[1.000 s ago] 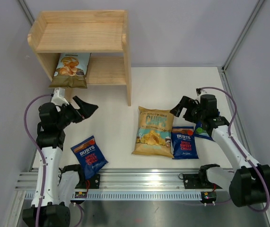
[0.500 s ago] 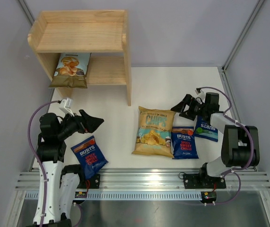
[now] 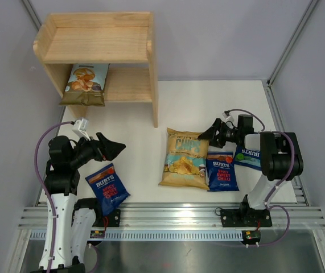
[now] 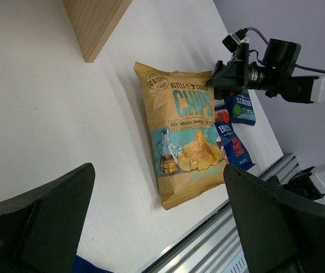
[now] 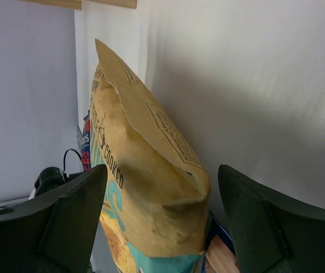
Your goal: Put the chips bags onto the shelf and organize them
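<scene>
White tabletop (image 3: 208,108) holds crinkly yellow CHIPS bag (image 3: 184,158); left fingers (image 4: 37,227) and right fingers (image 5: 71,216) wide.

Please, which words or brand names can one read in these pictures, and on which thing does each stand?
"KETTLE COOKED CHIPS": large yellow bag.
"BURTS SPICY SWEET CHILLI": dark-blue bag beside it.
"BURTS": lone dark-blue bag.
"BURTS": bag with green mark.
Too small to read: the light-blue bag on the shelf.

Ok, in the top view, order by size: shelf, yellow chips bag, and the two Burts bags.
shelf
yellow chips bag
Burts bag by the left arm and Burts bag beside the yellow bag: about alike
</scene>
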`<state>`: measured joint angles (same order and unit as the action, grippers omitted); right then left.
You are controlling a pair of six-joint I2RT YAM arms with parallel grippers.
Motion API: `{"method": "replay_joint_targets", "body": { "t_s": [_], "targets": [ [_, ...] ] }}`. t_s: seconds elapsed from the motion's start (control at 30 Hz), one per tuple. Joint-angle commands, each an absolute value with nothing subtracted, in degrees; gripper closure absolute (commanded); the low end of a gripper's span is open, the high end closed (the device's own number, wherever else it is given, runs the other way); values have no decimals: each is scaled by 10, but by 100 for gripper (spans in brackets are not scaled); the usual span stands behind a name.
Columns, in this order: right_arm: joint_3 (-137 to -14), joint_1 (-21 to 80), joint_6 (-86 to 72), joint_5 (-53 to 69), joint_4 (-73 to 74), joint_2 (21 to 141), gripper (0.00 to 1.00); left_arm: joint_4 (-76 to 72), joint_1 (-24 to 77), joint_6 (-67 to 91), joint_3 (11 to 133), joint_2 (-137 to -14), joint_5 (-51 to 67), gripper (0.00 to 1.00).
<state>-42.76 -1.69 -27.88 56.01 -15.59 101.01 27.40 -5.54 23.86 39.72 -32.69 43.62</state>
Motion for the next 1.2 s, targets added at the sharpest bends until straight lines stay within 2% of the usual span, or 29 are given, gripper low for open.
{"method": "replay_joint_targets", "body": {
  "t_s": [0.0, 0.13, 0.23, 0.27, 0.37, 0.4, 0.5, 0.83, 0.97, 1.17],
  "targets": [
    [-438, 20, -271, 583, -188, 1033, 14, 262, -50, 233, 395, -323, 459, 1],
    [-420, 27, -293, 577, -221, 1061, 22, 260, -47, 233, 395, -322, 460, 1],
    [-408, 35, -307, 575, -256, 1063, 34, 261, -48, 233, 395, -323, 460, 1],
    [-404, 40, -312, 577, -265, 1063, 42, 260, -47, 233, 395, -323, 460, 1],
    [-382, 44, -360, 572, -323, 1047, 53, 262, -47, 234, 396, -323, 459, 1],
    [-375, 49, -376, 568, -341, 1041, 61, 261, -47, 234, 396, -322, 459, 1],
    [-359, 73, -428, 537, -374, 1004, 71, 259, -47, 235, 396, -322, 459, 1],
    [-334, 140, -570, 302, -296, 800, 80, 259, -47, 268, 388, -344, 409, 1],
    [-329, 155, -606, 240, -259, 713, 80, 197, -35, 318, 357, -337, 421, 1],
    [-339, 163, -655, 146, -172, 556, 80, 59, 81, 401, 298, -341, 365, 1]
  ]
}}
